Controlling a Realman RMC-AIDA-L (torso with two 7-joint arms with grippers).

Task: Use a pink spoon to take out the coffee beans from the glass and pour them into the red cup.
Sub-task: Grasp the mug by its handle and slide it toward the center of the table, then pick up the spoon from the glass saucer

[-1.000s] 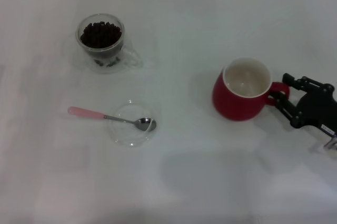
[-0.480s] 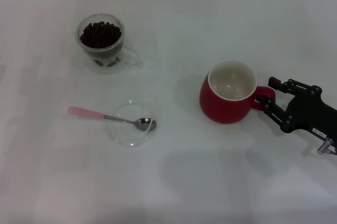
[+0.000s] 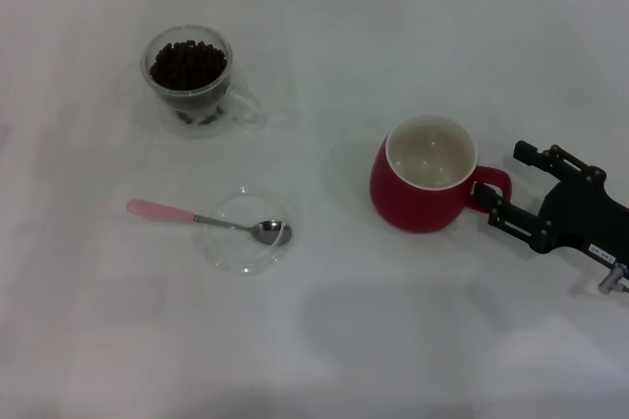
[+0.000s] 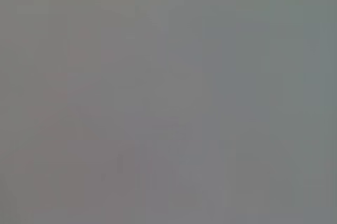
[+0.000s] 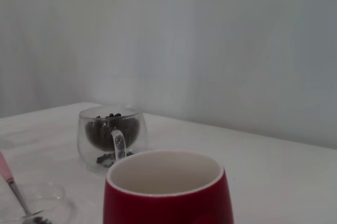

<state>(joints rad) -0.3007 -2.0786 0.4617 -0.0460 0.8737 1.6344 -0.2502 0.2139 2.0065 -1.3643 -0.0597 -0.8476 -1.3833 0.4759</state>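
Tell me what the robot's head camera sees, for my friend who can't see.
The right gripper sits open around the red cup handle on a white table. Far off stands the glass of coffee beans; the pink spoon rests on a clear saucer.

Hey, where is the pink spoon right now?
In the head view, the pink spoon lies on the robot's left, its bowl in a clear saucer, nearer the robot than the glass of coffee beans.

Clear glass saucer — on white table
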